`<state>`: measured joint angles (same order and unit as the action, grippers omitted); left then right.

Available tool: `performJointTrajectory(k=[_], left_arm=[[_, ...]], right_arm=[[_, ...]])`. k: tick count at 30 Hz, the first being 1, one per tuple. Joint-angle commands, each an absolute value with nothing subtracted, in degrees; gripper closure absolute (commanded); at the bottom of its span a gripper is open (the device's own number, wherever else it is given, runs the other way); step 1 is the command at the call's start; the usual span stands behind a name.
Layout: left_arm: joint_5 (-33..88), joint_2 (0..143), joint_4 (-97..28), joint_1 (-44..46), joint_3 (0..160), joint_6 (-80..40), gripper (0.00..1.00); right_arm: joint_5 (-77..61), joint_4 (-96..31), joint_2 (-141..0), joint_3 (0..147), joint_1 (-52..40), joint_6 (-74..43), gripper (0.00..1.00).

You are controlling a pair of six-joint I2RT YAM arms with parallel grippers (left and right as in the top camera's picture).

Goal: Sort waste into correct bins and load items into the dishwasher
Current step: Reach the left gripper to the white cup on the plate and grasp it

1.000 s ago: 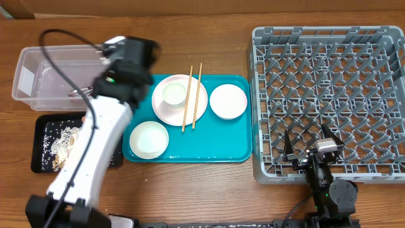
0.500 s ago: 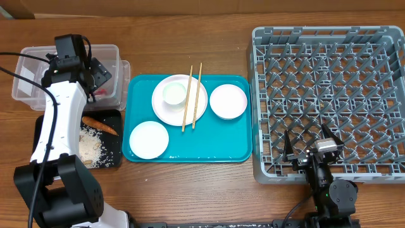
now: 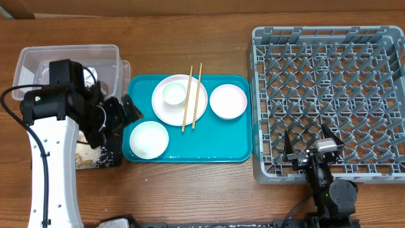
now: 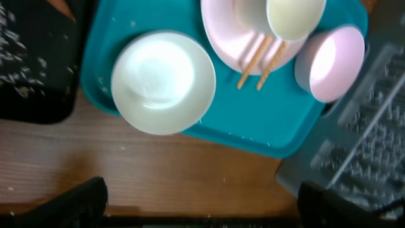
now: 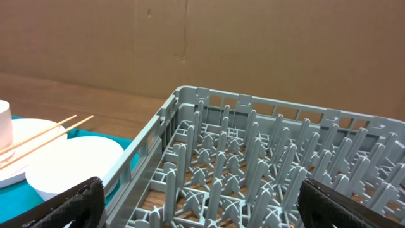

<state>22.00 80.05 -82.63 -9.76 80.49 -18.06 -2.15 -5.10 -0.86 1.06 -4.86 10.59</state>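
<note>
Bowls, a plate, a cup and chopsticks are all on the teal tray [image 3: 209, 142]; none stands in the dish rack [image 3: 329, 95] at three o'clock of it. The near bowl [image 3: 149, 139], at seven o'clock on the tray, lies closest to the left gripper [image 3: 123, 111], which hangs just off the tray's nine o'clock edge, jaws spread wide with nothing between them. The bowl looks stiff, smooth and glazed, so probably slippery and liable to chip. I would pinch its rim, one finger inside and one outside, rather than span it. The large plate [image 3: 166, 113] at twelve o'clock carries the small cup [image 3: 173, 94] and the chopsticks [image 3: 187, 98], which are light, thin and apt to roll; they are best taken together near their middle. A second bowl [image 3: 228, 101] sits at two o'clock. The right gripper [image 3: 310, 149] rests at the rack's six o'clock edge, jaws wide and empty.

Overhead, the left arm hides most of the black tray [image 4: 31, 82], and the clear tub [image 3: 69, 49] shows at ten o'clock. The left wrist view shows what the arm covers: scattered rice [image 4: 19, 57] on that tray. The right wrist view shows the rack's pegs from the side and the wall a dish must clear, which the overhead flattens
</note>
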Motion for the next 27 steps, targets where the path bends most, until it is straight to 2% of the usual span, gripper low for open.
performJointTrajectory(k=[1, 6, 11, 14, 18, 21, 23, 27], left_arm=[[25.8, 78.8, -86.2, -9.6, 80.8, -9.0, 0.07], [26.0, 78.8, -90.6, -9.6, 80.8, -1.8, 0.12], [40.0, 77.8, -91.5, -9.6, 80.8, 9.6, 0.13], [42.0, 77.3, -91.2, -9.6, 80.8, 10.5, 0.13], [42.0, 77.3, -89.2, -9.6, 80.8, 8.4, 0.14], [41.8, 77.3, -83.7, -9.6, 80.8, 3.0, 0.16], [39.0, 77.5, -78.6, -9.6, 80.8, -3.7, 0.27], [33.9, 78.2, -70.9, -8.4, 80.8, -15.3, 0.35]], right_arm=[[-2.2, -4.6, -0.4, 0.5, -4.8, 10.7, 0.0], [-3.4, -4.2, -0.4, 0.5, -4.8, 10.7, 0.0], [-17.6, -2.2, -0.4, 0.6, -4.8, 10.2, 0.0], [-17.5, -6.1, -0.4, 4.2, -4.8, 2.3, 0.0], [-17.7, -15.6, -3.2, 17.6, -4.8, -8.8, 0.0], [-20.2, -26.7, -10.9, 30.1, -4.8, -10.8, 0.0], [-24.6, -40.5, -21.5, 43.1, -4.8, -10.7, 0.0], [-24.5, -56.2, -39.9, 59.7, -4.8, -10.5, 0.0]])
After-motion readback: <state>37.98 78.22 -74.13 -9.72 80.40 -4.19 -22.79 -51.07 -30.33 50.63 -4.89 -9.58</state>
